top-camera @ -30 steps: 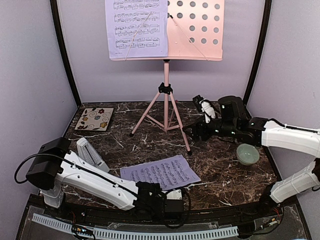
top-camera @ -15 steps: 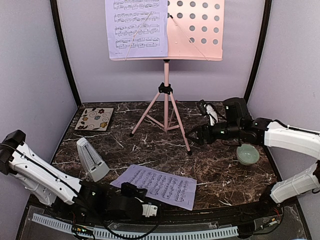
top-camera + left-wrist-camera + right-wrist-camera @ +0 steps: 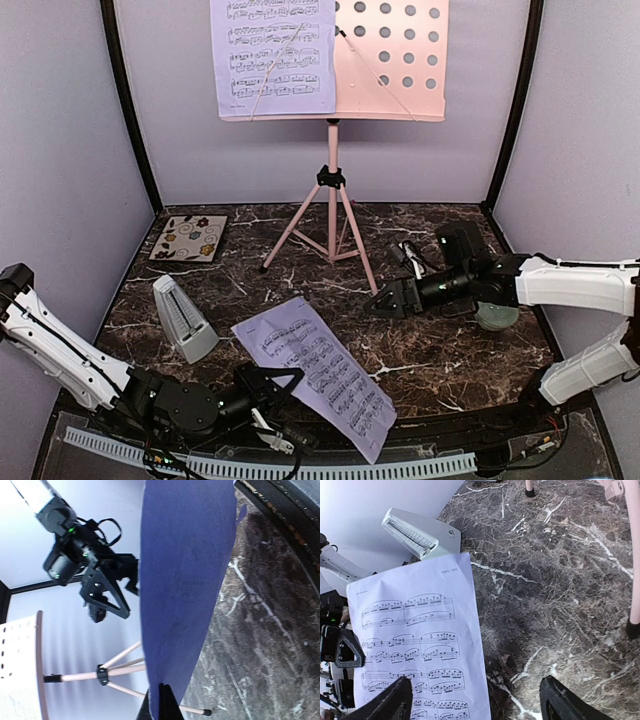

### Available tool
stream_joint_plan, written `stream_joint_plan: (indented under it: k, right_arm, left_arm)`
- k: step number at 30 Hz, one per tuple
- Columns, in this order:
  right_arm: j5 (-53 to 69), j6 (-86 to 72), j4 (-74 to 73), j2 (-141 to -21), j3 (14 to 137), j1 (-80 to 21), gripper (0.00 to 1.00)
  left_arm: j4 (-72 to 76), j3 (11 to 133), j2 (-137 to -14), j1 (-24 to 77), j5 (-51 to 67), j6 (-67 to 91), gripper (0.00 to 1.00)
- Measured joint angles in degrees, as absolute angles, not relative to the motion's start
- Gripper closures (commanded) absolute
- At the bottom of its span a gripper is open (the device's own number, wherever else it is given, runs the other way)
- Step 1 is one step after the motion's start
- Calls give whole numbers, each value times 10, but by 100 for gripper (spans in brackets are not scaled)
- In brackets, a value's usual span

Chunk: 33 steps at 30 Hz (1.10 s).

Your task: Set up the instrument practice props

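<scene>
Left wrist view: left fingers (image 3: 168, 705) clamp the lavender page (image 3: 185, 580) between them; right fingers (image 3: 390, 700) gape empty.

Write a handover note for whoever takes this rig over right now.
Left gripper: jaws shut on the second sheet, held tilted over the front of the table.
Right gripper: jaws open, empty, hovering right of centre.
Music stand upright at the back; first sheet on its left half.
Metronome upright, front left.
Left to do: probably place the second sheet on the stand's bare right half.

Marble table (image 3: 440, 350): music stand (image 3: 332, 150), metronome (image 3: 182, 318), tile (image 3: 189, 238), bowl (image 3: 497, 318).
</scene>
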State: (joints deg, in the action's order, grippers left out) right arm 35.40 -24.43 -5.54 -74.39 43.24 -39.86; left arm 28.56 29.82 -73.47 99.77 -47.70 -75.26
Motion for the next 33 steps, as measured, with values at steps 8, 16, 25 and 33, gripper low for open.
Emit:
stream_joint_plan:
  k: [8,16,25,33]
  right_arm:
    - [440,-322,18,-743,374,-396,1]
    - [511,-390,143,-743,367,-396,10]
    - [568,-442,213,-744,383,-421,23]
    - [576,-424,193,-760,404,-433,22]
  left_arm:
    - [444,274,-683,1001,-485,-964,100]
    - [489,282,-682,1016,-475,-1040,100]
    - [502,289,-696,1030,-470,-1064,100]
    - [522,291,-705,1042,-470,-1082,100]
